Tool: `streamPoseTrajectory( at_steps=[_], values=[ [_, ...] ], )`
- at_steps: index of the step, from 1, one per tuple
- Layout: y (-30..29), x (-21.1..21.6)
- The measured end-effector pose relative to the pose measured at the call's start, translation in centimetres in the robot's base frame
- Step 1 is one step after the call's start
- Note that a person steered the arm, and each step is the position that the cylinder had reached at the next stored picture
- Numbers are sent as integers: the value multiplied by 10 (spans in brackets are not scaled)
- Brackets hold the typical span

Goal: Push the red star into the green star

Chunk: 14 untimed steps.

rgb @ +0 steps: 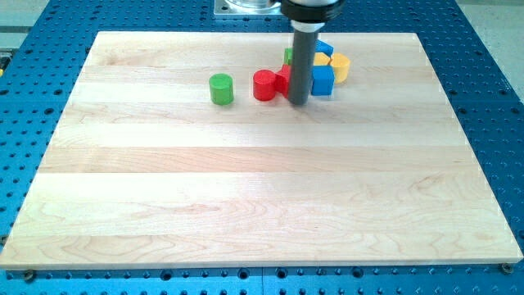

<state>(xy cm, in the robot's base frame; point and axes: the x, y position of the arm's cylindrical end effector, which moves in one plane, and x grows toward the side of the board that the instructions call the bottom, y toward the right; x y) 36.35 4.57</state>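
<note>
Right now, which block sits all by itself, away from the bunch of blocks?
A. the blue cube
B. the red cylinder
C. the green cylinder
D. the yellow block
C: the green cylinder stands alone toward the view's left, with bare board around it, while the red cylinder, blue cube and yellow block crowd together around my tip.

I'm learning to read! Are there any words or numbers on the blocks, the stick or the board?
None: no word, number or sign shows anywhere.
The wooden board is plain.
The green cylinder, red cylinder and blue block are bare.
My tip carries no label.
</note>
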Motion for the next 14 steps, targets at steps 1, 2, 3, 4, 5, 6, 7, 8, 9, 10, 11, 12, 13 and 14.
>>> streamPoseTrajectory(
  at_steps=[1,2,3,4,5,6,7,8,9,10,11,12,13,14],
  values=[
    [-21,0],
    [-15,-10],
    [-9,-14],
    [-10,-10],
    [-45,39],
    [-46,75],
    [-46,75],
    [-60,87],
    [-91,79],
    [-112,48],
    [-115,24],
    [-124,24],
    [-143,24],
    [-143,24]
  ],
)
